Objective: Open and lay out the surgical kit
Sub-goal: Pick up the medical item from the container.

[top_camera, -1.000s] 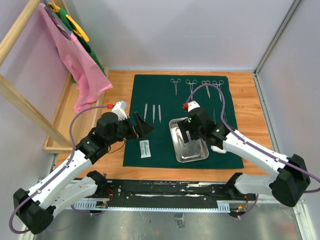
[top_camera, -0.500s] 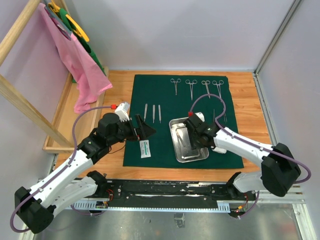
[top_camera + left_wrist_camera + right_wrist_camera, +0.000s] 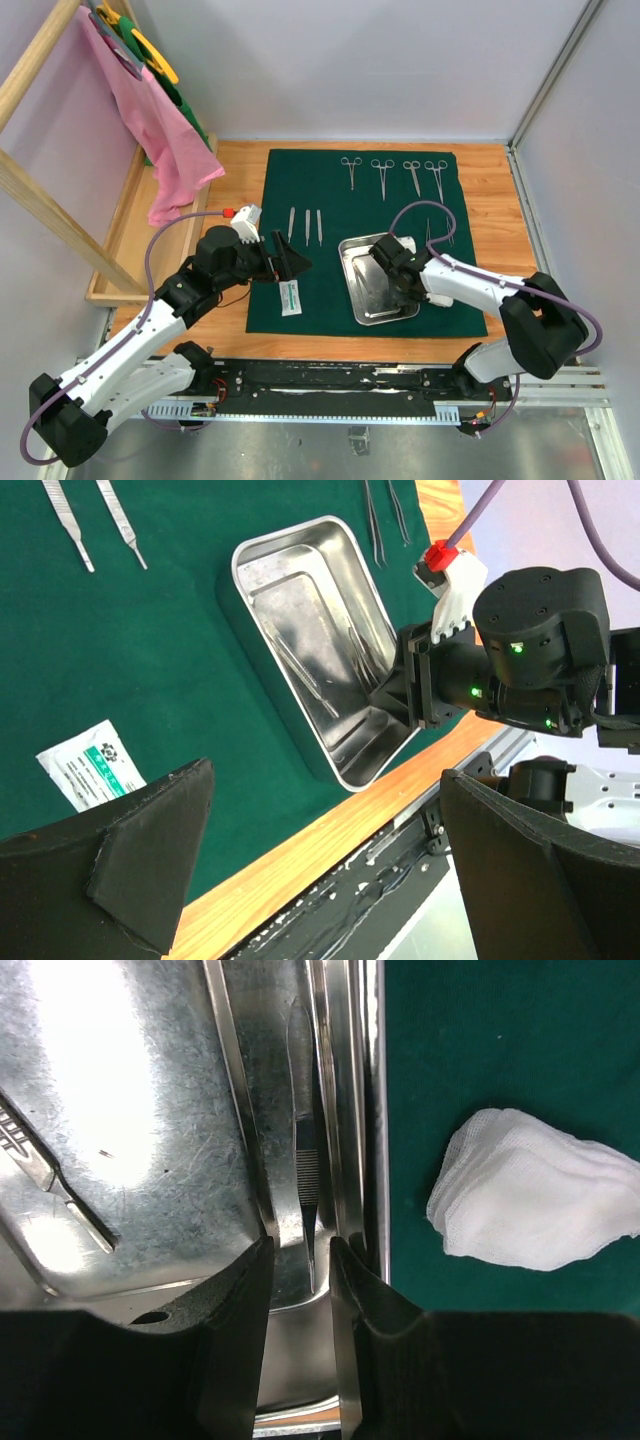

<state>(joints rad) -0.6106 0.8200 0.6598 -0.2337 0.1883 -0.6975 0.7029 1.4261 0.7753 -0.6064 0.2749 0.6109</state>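
Observation:
The surgical kit's dark green cloth lies spread flat on the table. On it stand the steel tray, several clamps in a back row, tweezers and a white packet. My right gripper reaches down into the tray. Its jaws stand narrowly open around the tip of slim steel tweezers, with a thin gap on each side. Another flat instrument lies in the tray. White gauze sits on the cloth beside the tray. My left gripper hovers wide open and empty near the packet.
A wooden frame with pink cloth and a wooden side tray stand at the left. The table's front wooden edge and metal rail run below the cloth. Grey walls close the back and right.
My right gripper has dropped into the tray toward its near right side, and its jaws have narrowed around the tweezers' tip. The left arm has barely shifted.

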